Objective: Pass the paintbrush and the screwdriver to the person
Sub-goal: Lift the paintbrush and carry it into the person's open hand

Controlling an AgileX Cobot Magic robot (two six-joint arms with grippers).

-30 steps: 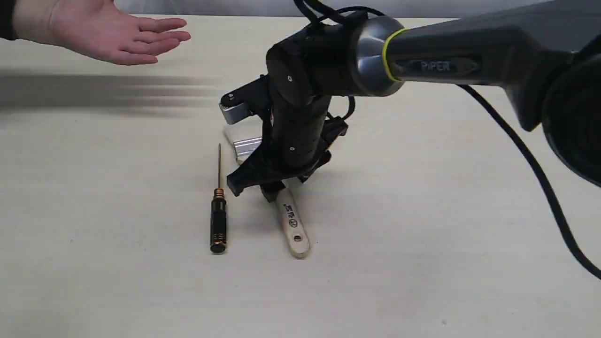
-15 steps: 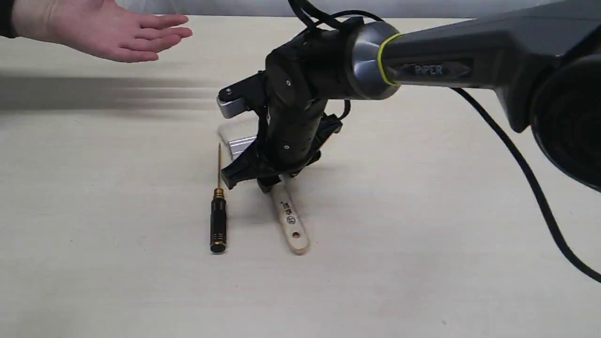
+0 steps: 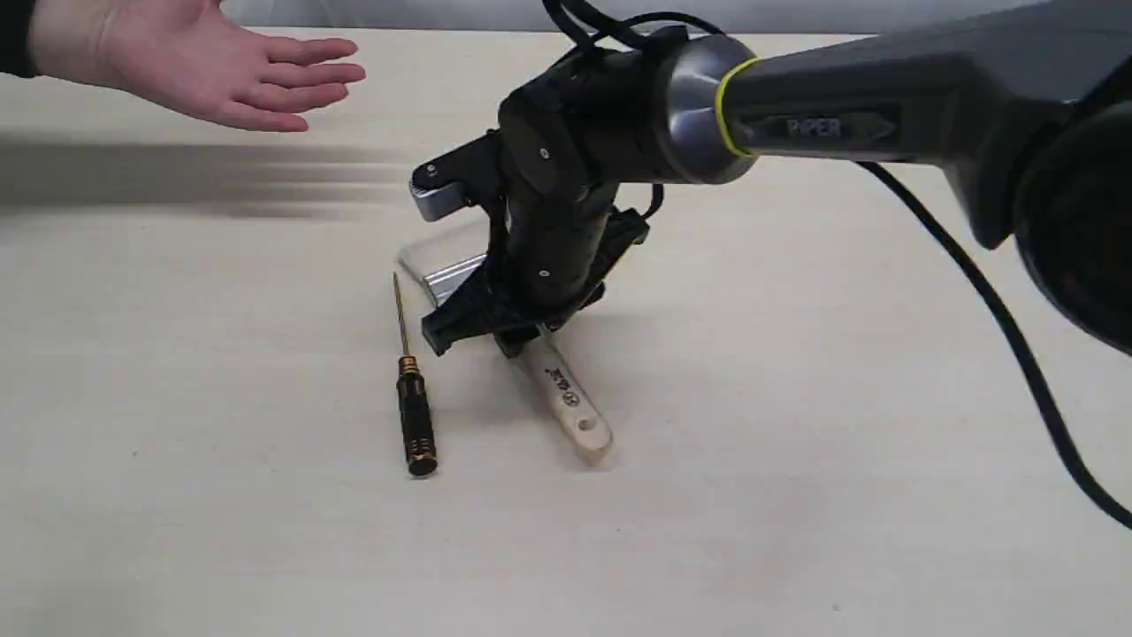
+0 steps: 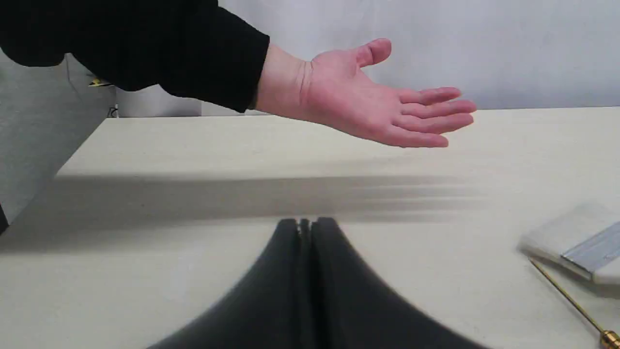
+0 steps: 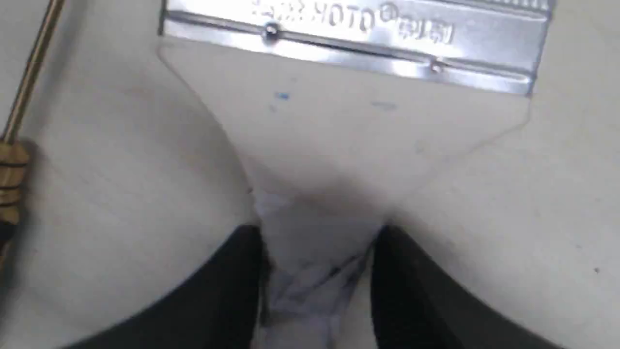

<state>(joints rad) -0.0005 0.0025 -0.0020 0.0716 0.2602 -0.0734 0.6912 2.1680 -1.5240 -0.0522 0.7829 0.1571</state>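
Observation:
My right gripper [image 3: 513,341] is shut on the paintbrush [image 3: 570,407], with its fingers [image 5: 232,271] on both sides of the narrow neck of the light wooden handle [image 5: 339,145]. The silver ferrule [image 5: 353,43] lies just beyond them. The brush's handle end stays low near the table. Just left of the brush, the screwdriver [image 3: 416,425] lies on the table, slightly tilted, its gold shaft [image 5: 29,72] beside the ferrule. The person's open palm [image 3: 203,71] hovers at the far left. My left gripper [image 4: 305,225] is shut and empty, well above the table, facing the hand [image 4: 368,106].
The pale table [image 3: 796,442] runs in every direction, and the hand's broad shadow [image 3: 177,177] falls across its far left. A black cable [image 3: 990,310] hangs from the right arm. The left wrist view shows the table's edge and a grey wall [image 4: 38,145].
The gripped paintbrush has swung: its handle end moved right and its ferrule end left. The screwdriver has tilted, its tip shifted left. The hand moved slightly.

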